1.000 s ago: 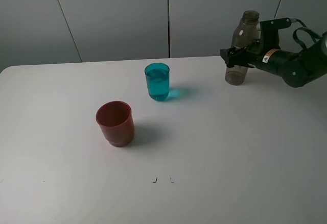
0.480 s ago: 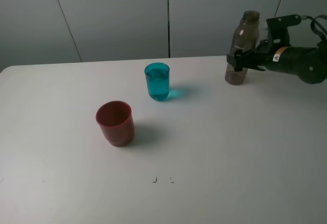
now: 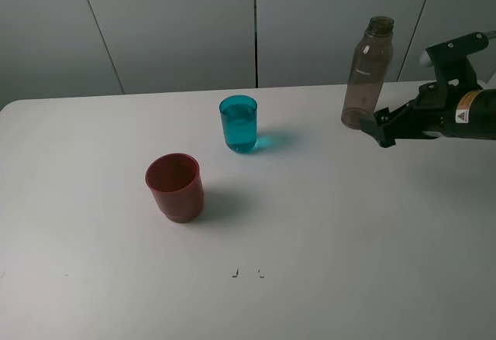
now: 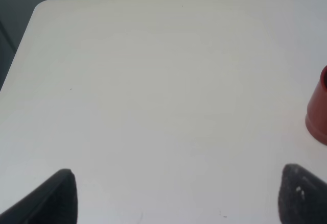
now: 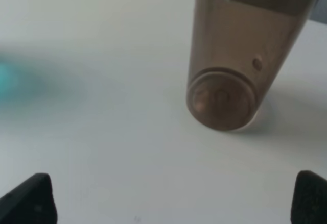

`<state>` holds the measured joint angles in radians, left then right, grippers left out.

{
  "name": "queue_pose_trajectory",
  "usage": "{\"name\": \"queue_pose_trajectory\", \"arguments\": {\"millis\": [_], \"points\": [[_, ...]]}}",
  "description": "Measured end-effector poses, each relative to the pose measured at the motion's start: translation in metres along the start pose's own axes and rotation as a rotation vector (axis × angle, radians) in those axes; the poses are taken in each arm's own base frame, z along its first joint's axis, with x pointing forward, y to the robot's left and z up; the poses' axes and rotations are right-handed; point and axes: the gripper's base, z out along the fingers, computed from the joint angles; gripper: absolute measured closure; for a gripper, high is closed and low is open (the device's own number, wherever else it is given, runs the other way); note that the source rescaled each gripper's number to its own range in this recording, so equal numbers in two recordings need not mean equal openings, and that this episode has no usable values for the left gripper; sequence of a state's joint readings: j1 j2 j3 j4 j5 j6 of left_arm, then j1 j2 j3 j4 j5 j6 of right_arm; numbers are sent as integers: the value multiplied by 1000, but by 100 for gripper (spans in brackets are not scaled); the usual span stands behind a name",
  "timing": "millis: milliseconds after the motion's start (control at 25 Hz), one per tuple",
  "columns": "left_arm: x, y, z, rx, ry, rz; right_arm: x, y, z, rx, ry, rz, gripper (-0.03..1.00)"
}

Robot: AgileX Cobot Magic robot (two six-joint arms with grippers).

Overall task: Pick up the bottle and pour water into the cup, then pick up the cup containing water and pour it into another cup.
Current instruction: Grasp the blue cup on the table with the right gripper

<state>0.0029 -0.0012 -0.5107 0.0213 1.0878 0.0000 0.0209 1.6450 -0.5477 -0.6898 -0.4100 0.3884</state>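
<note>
The smoky grey-brown bottle [image 3: 368, 73] stands upright at the back right of the white table [image 3: 325, 224]. My right gripper [image 3: 381, 129] hovers just in front of it and to its right, open and holding nothing. In the right wrist view the bottle's base [image 5: 222, 99] sits ahead of the gripper [image 5: 168, 198], well apart from both dark fingertips [image 5: 30, 201]. The teal cup [image 3: 239, 123], with water in it, stands at the middle back. The red cup [image 3: 175, 187] stands nearer the front left. My left gripper [image 4: 176, 193] is open over bare table, with the red cup [image 4: 319, 114] off to one side.
Grey wall panels [image 3: 178, 22] rise behind the table's far edge. Two small dark marks [image 3: 246, 273] lie on the table near the front middle. The left arm does not show in the exterior high view.
My right gripper, which stood around the bottle's lower half, has drawn back toward the front right, clear of it. The bottle stays upright in place. Both cups are unmoved.
</note>
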Motion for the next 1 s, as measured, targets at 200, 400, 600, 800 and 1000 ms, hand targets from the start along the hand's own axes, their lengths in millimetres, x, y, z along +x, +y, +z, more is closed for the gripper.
{"name": "queue_pose_trajectory", "arguments": {"millis": [200,400,600,800,1000], "points": [[0,0,0,0,0,0,21,16,-18,-79,43,4,-3],[0,0,0,0,0,0,24,34,-23,-241,-14,-73,-3],[0,0,0,0,0,0,18,48,-26,-353,-94,-111,-3],[0,0,0,0,0,0,18,64,-21,-403,-112,-174,-3],[0,0,0,0,0,0,15,72,-8,-414,-137,-161,-3]]}}
